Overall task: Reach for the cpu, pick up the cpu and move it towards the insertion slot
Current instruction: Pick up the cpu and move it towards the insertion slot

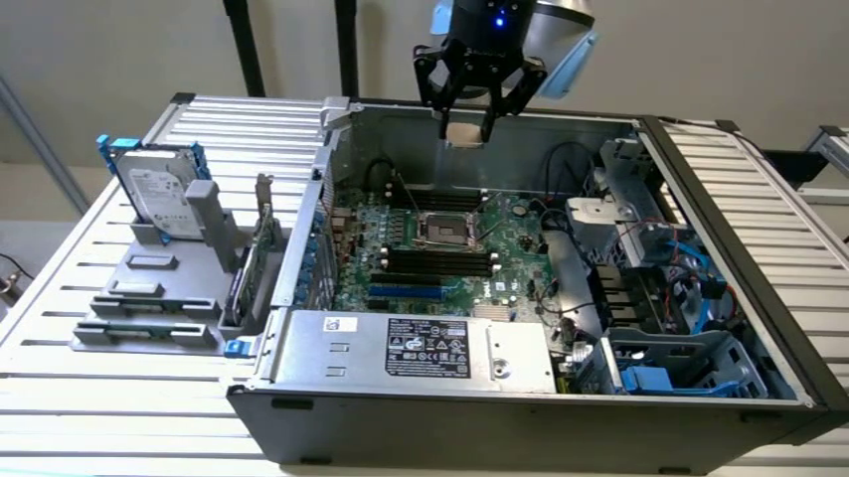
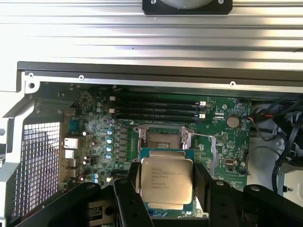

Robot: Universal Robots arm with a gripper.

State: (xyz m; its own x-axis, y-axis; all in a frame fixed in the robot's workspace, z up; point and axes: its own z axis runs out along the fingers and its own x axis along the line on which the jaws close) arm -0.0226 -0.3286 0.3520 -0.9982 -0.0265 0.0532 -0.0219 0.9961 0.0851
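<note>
- The cpu [image 1: 464,133] hangs in the air over the open computer case [image 1: 531,427], toward the case's far wall in the exterior view. Its silver printed top faces up.
- The gripper [image 1: 467,127] is clenched on the cpu, with a black finger [image 2: 127,201] against each of two opposite edges.
- The insertion slot [image 1: 447,231] lies below, near the middle of the green motherboard [image 1: 511,234], a metal frame around a dark centre. The cpu is well above it and apart from it.
- Long black memory slots [image 1: 431,261] run just beside the insertion slot.
- A silver power supply [image 1: 412,348] with a printed label sits at the case's front edge.
- The case lies on its side on a slatted metal table [image 1: 106,417].
- Near the table's edge on the exterior view's left, a grey stand [image 1: 159,298] holds a hard drive [image 1: 157,194] with blue rails upright.
- Behind the table are a plain pale wall [image 1: 119,50] and dark posts [image 1: 246,45].
</note>
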